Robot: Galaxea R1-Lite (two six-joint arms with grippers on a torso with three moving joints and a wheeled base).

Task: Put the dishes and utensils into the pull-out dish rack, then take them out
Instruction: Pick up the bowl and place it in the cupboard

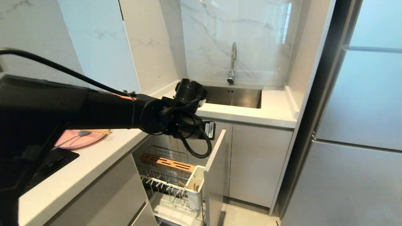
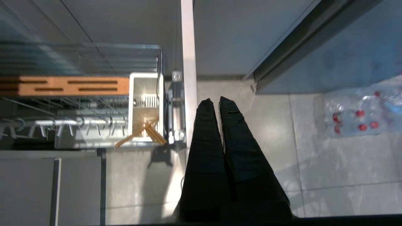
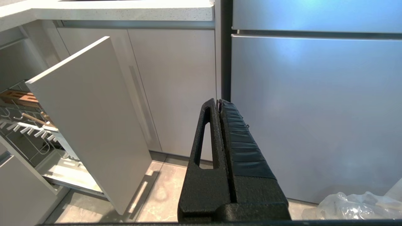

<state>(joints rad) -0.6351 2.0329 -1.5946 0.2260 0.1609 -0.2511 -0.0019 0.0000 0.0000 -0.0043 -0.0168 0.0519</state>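
Pressed together with nothing between its fingers, the left gripper (image 2: pixel 213 102) is held above the pulled-out dish rack (image 1: pixel 176 179), just beyond the top edge of the rack's tall light-grey front panel (image 1: pixel 215 175) and over the tiled floor. Below and to the cabinet side of the gripper, the white plastic cutlery holder (image 2: pixel 146 105) is seen against the panel's inner face, and the light wooden chopsticks (image 2: pixel 147 133) are stood in it, crossed and leaning, their tips past its rim. Farther from the gripper along the chrome wire basket lies the wooden slotted insert (image 2: pixel 66 85), with a row of white-tipped prongs beside it. The left arm is stretched across the counter from the robot's left, wrist bent so the fingers point downward. Behind the arm, on the white countertop, the salmon-pink plate (image 1: pixel 80 139) is set with the grey-blue spoon (image 1: pixel 77 135) lying on it. The right gripper (image 3: pixel 219 105) is kept shut, low before the refrigerator door (image 3: pixel 314 110).
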